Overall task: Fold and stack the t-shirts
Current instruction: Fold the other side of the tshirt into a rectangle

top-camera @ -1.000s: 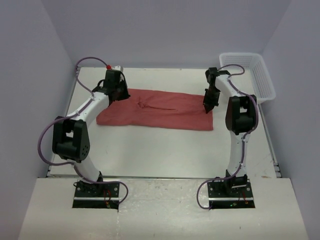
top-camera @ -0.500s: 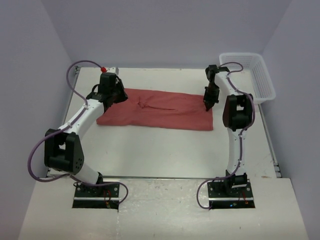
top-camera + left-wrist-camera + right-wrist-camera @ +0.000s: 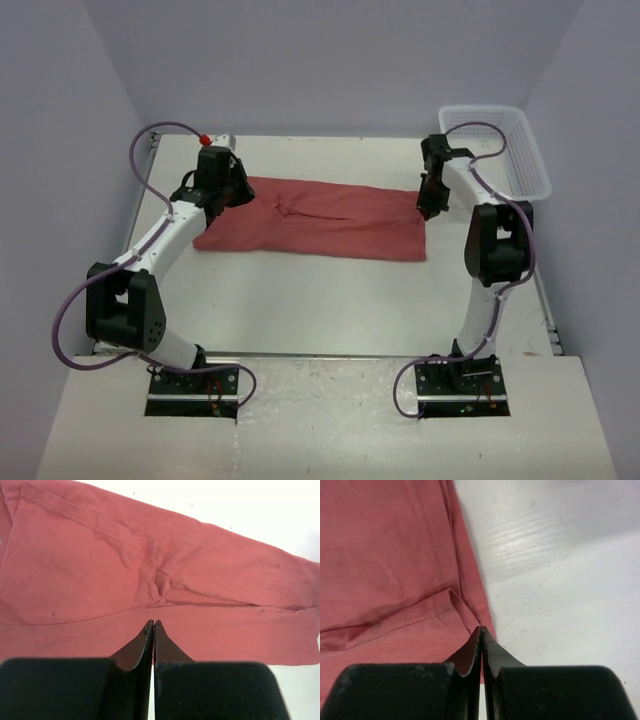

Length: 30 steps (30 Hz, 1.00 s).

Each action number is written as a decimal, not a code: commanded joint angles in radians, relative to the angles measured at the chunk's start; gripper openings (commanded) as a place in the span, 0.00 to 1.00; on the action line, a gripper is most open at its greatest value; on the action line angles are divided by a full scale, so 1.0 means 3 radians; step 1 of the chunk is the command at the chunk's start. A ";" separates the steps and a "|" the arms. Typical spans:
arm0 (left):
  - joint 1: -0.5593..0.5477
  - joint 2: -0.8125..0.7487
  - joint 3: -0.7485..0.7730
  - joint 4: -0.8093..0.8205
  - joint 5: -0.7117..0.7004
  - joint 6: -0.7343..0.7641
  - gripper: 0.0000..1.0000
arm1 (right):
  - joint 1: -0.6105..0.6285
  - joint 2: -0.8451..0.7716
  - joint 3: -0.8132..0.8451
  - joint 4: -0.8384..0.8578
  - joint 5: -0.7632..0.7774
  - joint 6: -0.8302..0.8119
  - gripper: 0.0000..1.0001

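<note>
One brick-red t-shirt (image 3: pixel 320 220) lies flat on the white table (image 3: pixel 330 300), folded into a long band running left to right. My left gripper (image 3: pixel 238 190) hovers at the band's far left end. In the left wrist view its jaws (image 3: pixel 152 625) are pressed together with nothing between them, above the t-shirt (image 3: pixel 100 565) near a crease. My right gripper (image 3: pixel 429 203) stands at the band's far right corner. It is shut too, its tips (image 3: pixel 481 629) right at the hemmed edge of the t-shirt (image 3: pixel 385 555), where cloth meets bare table.
A white mesh basket (image 3: pixel 522 150) sits at the table's far right corner, just beyond the right arm. Grey walls close in the left, back and right sides. Both arm bases are bolted at the near edge.
The right gripper has slid rightward and a little farther back, from over the cloth to its right edge, and its elbow swung right. The left arm drew back and up slightly, its elbow dropping left. The t-shirt lies unchanged.
</note>
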 commanded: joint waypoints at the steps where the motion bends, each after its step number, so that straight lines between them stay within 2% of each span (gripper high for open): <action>1: -0.0016 -0.0104 -0.0051 0.0106 0.0029 -0.0052 0.00 | -0.0018 -0.0517 -0.0170 0.0515 0.0162 -0.0083 0.00; 4: -0.0016 -0.0068 -0.0067 0.0112 0.0019 -0.0047 0.00 | -0.0008 -0.0575 -0.0125 0.0470 -0.0031 -0.0083 0.00; 6: -0.0016 -0.0058 -0.0077 0.0117 -0.0002 -0.0052 0.00 | 0.0008 -0.0483 0.0053 0.0277 -0.0236 -0.0053 0.00; 12: -0.0016 0.0059 -0.0021 0.0112 -0.0017 -0.0062 0.00 | 0.0166 -0.0289 0.0147 0.0199 -0.0660 0.0060 0.00; 30: -0.0016 -0.0007 0.0041 0.0030 0.0039 -0.0062 0.00 | 0.0304 0.0361 0.0402 0.0127 -0.0861 0.0372 0.00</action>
